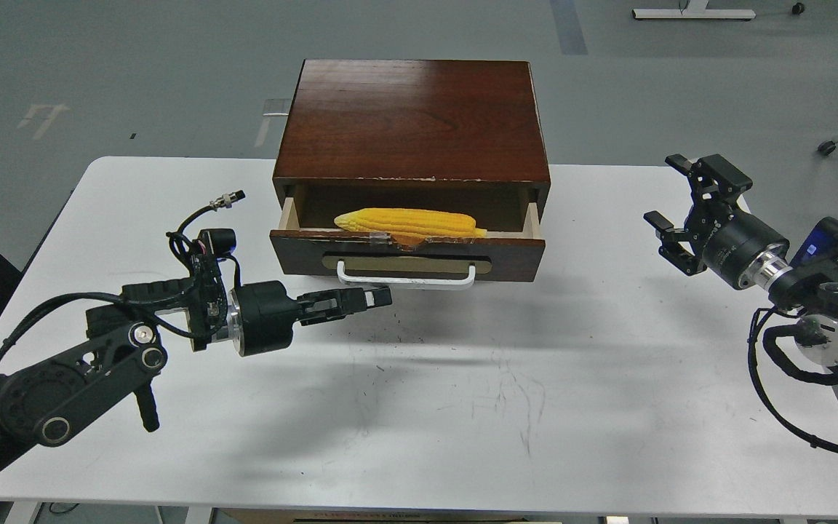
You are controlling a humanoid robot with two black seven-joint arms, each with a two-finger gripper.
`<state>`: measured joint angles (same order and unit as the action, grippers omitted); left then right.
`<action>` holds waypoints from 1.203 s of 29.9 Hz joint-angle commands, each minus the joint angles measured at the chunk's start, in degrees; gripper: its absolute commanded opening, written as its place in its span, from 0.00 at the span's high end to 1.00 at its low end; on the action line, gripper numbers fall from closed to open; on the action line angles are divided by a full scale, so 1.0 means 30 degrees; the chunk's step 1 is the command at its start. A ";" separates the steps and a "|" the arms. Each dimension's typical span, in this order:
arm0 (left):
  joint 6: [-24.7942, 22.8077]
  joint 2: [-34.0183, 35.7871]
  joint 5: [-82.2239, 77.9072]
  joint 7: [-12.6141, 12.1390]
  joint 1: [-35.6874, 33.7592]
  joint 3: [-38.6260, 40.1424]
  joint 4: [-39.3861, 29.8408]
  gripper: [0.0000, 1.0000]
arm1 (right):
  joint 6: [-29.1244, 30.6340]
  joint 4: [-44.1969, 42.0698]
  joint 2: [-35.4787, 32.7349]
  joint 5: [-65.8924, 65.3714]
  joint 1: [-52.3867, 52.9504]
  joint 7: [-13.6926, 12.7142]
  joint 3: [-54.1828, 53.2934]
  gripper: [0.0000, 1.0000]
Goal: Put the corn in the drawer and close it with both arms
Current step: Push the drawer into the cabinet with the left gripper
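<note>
The yellow corn [410,225] lies lengthwise inside the drawer [513,256], which is partly open, its dark wooden front with the white bar handle [406,277] facing me. My left gripper [382,297] is shut and empty, its tip just below the handle's left part, at the drawer front. My right gripper [670,196] is open and empty, held above the table well to the right of the drawer.
The drawer sits in a dark reddish-brown wooden cabinet [412,120] at the back middle of the white table [463,393]. The table's front half bears faint scuff marks. Grey floor lies beyond the table.
</note>
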<state>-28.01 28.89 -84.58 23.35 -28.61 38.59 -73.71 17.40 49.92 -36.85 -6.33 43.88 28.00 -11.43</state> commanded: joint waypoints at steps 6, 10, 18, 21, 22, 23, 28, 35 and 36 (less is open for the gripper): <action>0.0004 -0.0168 0.0857 0.0010 -0.0540 -0.0030 0.0867 1.00 | 0.0001 0.0001 -0.0051 0.0000 -0.0008 0.0000 0.0001 0.04; 0.0004 -0.0198 0.1444 0.0010 -0.1039 -0.0264 0.1423 1.00 | 0.0001 0.0001 -0.0051 0.0000 -0.0037 0.0000 0.0001 0.04; 0.0004 -0.0227 0.1591 0.0010 -0.1362 -0.0323 0.2127 1.00 | -0.0087 0.0030 -0.0051 0.0000 -0.0154 0.0000 0.0001 0.04; 0.0004 -0.0461 0.1737 0.0010 -0.1420 -0.0323 0.2507 1.00 | -0.0087 0.0030 -0.0051 0.0000 -0.0183 0.0000 0.0001 0.04; 0.0004 -0.0548 0.1738 0.0010 -0.1507 -0.0323 0.2682 1.00 | -0.0087 0.0030 -0.0051 0.0000 -0.0183 0.0000 0.0001 0.04; 0.0004 -0.0607 0.1738 0.0010 -0.1537 -0.0323 0.2829 1.00 | -0.0087 0.0030 -0.0051 0.0000 -0.0212 0.0000 0.0001 0.04; 0.0004 -0.0841 0.1767 0.0010 -0.1742 -0.0323 0.3386 1.00 | -0.0087 0.0030 -0.0052 0.0030 -0.0271 0.0000 0.0001 0.04; 0.0004 -0.1046 0.1796 0.0039 -0.2065 -0.0323 0.3914 1.00 | -0.0087 0.0059 -0.0081 0.0001 -0.0329 0.0000 0.0001 0.04; 0.0004 -0.1047 0.1796 0.0039 -0.2094 -0.0323 0.3973 1.00 | -0.0087 0.0059 -0.0081 0.0000 -0.0359 0.0000 0.0001 0.04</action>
<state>-28.00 26.00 -79.23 23.40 -34.57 37.62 -62.36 17.14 50.08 -37.09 -6.27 42.96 28.00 -11.43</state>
